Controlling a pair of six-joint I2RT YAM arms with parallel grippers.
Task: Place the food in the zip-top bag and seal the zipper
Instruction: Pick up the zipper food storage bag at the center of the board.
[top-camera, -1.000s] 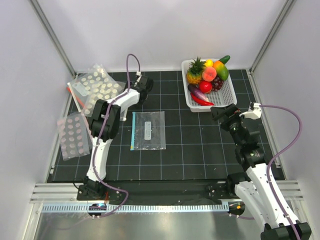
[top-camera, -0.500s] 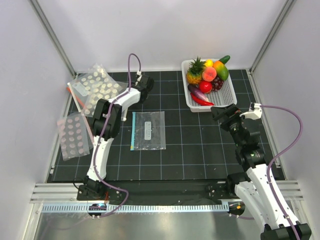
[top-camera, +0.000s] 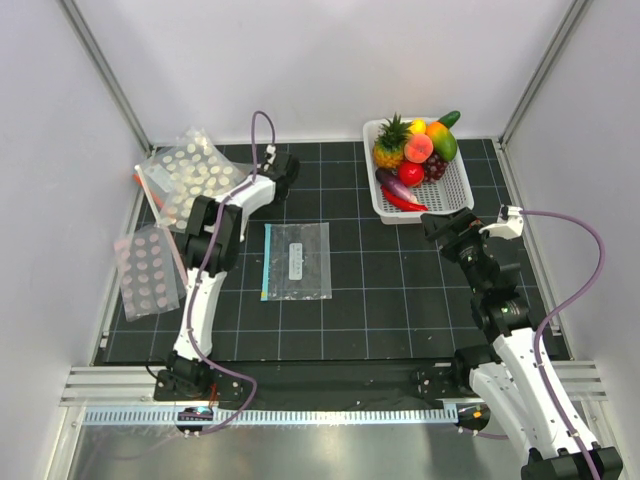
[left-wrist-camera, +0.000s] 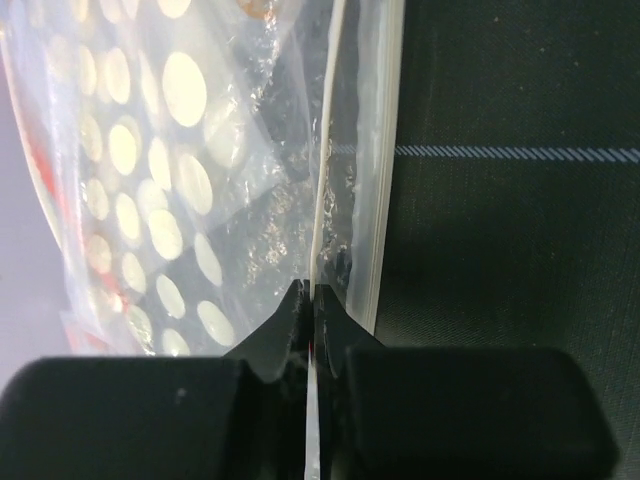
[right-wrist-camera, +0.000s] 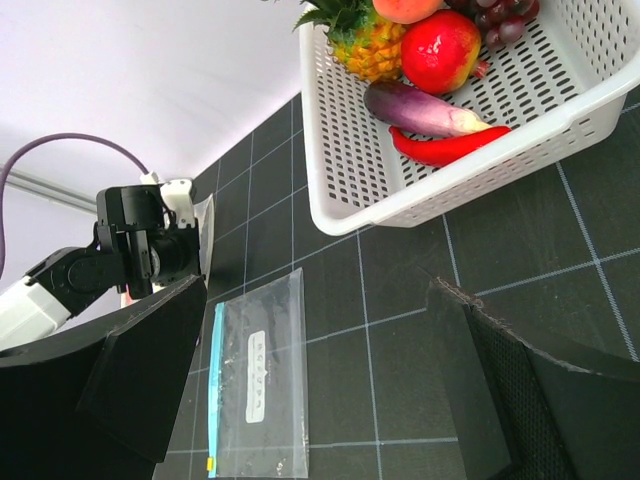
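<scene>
The zip-top bag (top-camera: 193, 176), clear with white dots, lies crumpled at the back left. My left gripper (top-camera: 250, 183) is shut on its mouth edge. In the left wrist view the gripper (left-wrist-camera: 308, 293) pinches the zipper (left-wrist-camera: 323, 195) strip, with the dotted plastic (left-wrist-camera: 150, 180) to the left. The food sits in a white basket (top-camera: 457, 193) at the back right: pineapple (top-camera: 389, 146), round red fruit (top-camera: 410, 173), eggplant (top-camera: 391, 181), chili pepper (top-camera: 405, 201). My right gripper (top-camera: 438, 226) hangs open just in front of the basket (right-wrist-camera: 335, 190), with nothing between its fingers (right-wrist-camera: 150, 360).
A plain clear bag with a blue edge strip (top-camera: 297, 260) lies flat mid-table, also in the right wrist view (right-wrist-camera: 258, 385). A second dotted bag (top-camera: 148, 270) lies at the left edge. Peach, mango, lemon and grapes share the basket. White walls enclose the table.
My left gripper has closed on the dotted bag's mouth edge and shifted slightly left. The right arm has barely moved.
</scene>
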